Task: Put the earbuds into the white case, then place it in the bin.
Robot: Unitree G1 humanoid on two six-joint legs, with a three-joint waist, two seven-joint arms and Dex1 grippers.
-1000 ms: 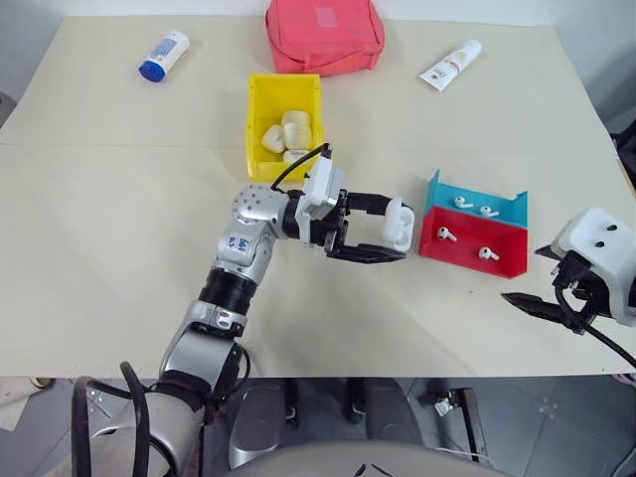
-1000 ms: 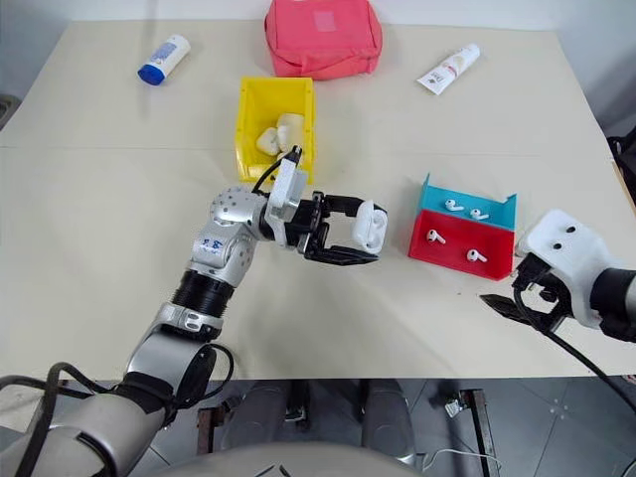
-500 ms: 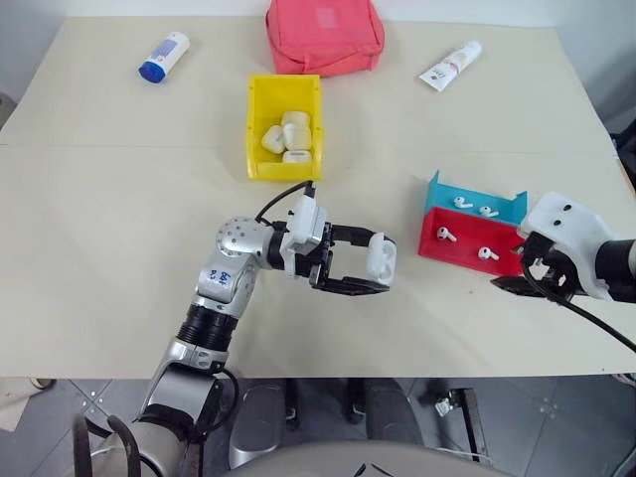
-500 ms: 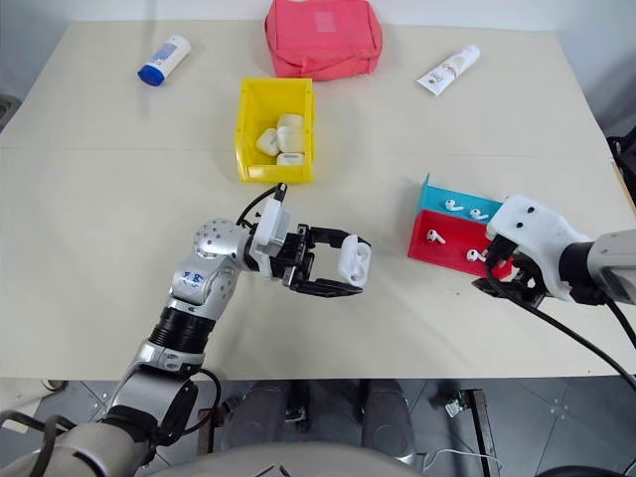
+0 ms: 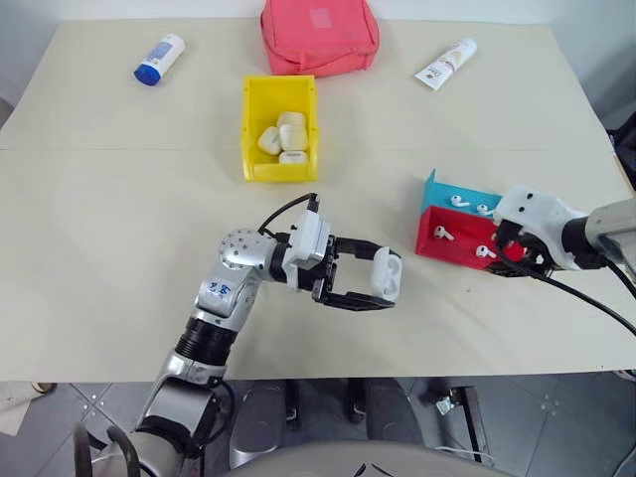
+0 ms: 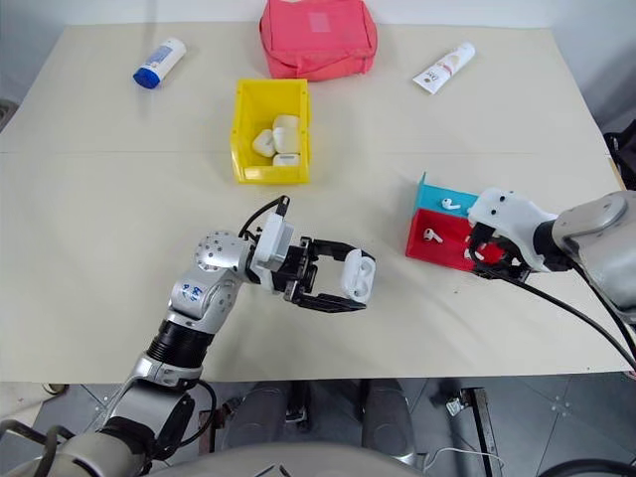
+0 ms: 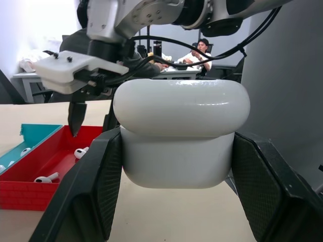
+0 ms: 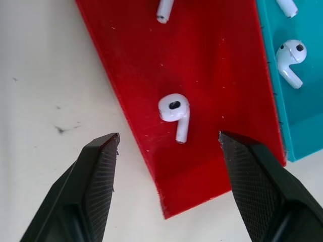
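The robot's left hand (image 5: pixel 360 283) reaches sideways above the counter (image 5: pixel 119 219), its two black fingers (image 7: pixel 101 186) clamped on the sides of the white case (image 5: pixel 387 273). The case sits upright between them, lid open, lifted clear of the counter surface.

The right hand (image 8: pixel 169 146) hangs over the near end of the red tray (image 8: pixel 212 91), its two fingers spread apart with nothing between them. One finger is over the bare counter, the other over the tray. Directly between the fingertips lies one of the earbuds (image 8: pixel 175 113), on the red tray floor, stem pointing toward the hand. Another earbud (image 8: pixel 289 61) lies in the teal tray (image 5: pixel 449 191), which is joined to the far side of the red one. From the head view, more earbuds show in both trays.

Farther back on the counter, the yellow bin (image 5: pixel 279 127) stands open with several other white cases (image 5: pixel 281 139) inside. Behind it lies a pink-red pouch (image 5: pixel 319 35). A white bottle with a blue cap (image 5: pixel 158 59) lies toward the robot's left, and a white tube with red print (image 5: pixel 447 62) toward its right.
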